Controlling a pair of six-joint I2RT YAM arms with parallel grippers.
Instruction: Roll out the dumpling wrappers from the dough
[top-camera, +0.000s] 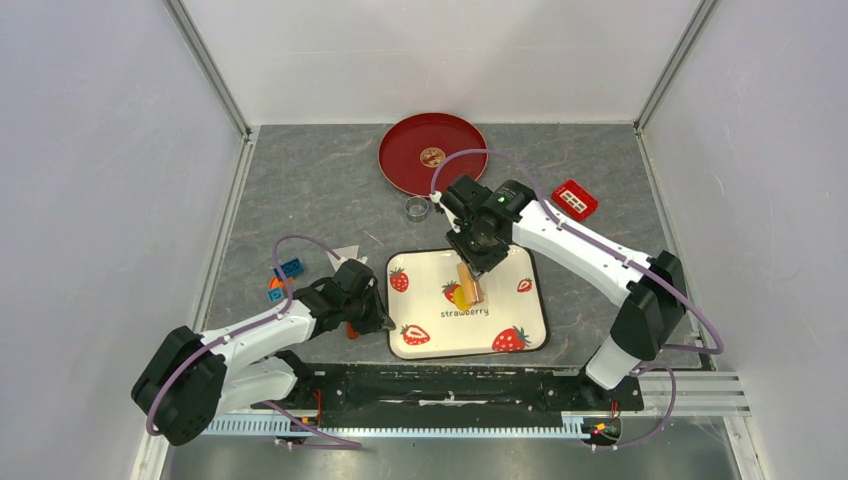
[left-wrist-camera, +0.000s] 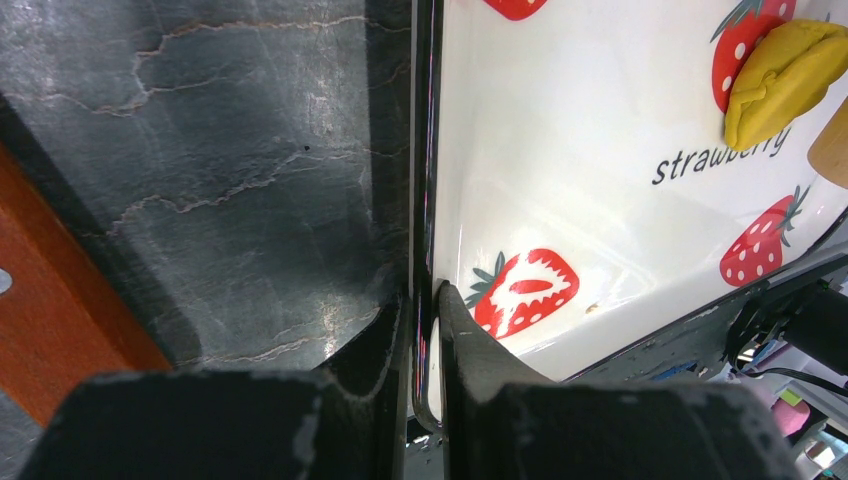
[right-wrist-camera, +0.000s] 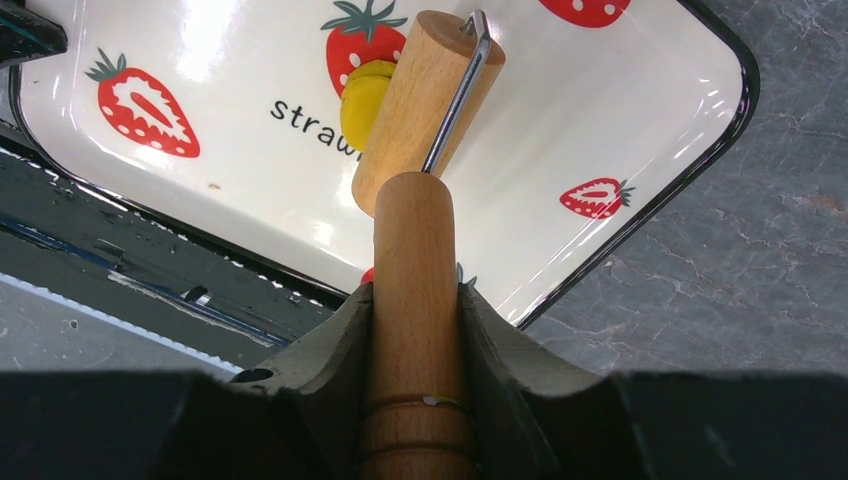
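Wooden roller (right-wrist-camera: 428, 110), one in number, is clamped by its handle in the right gripper (right-wrist-camera: 415, 300). Its drum sits at the single yellow dough lump (right-wrist-camera: 365, 95) mid-way across the one strawberry tray (top-camera: 515, 310), whose left rim the left gripper (left-wrist-camera: 425, 300) pinches tight. Recommended: bear straight down and roll evenly across the lump with the tray pinned, lest it skid. The one red plate (top-camera: 400, 150) lies empty, well apart from the tray, with one metal ring (top-camera: 416, 207) near it.
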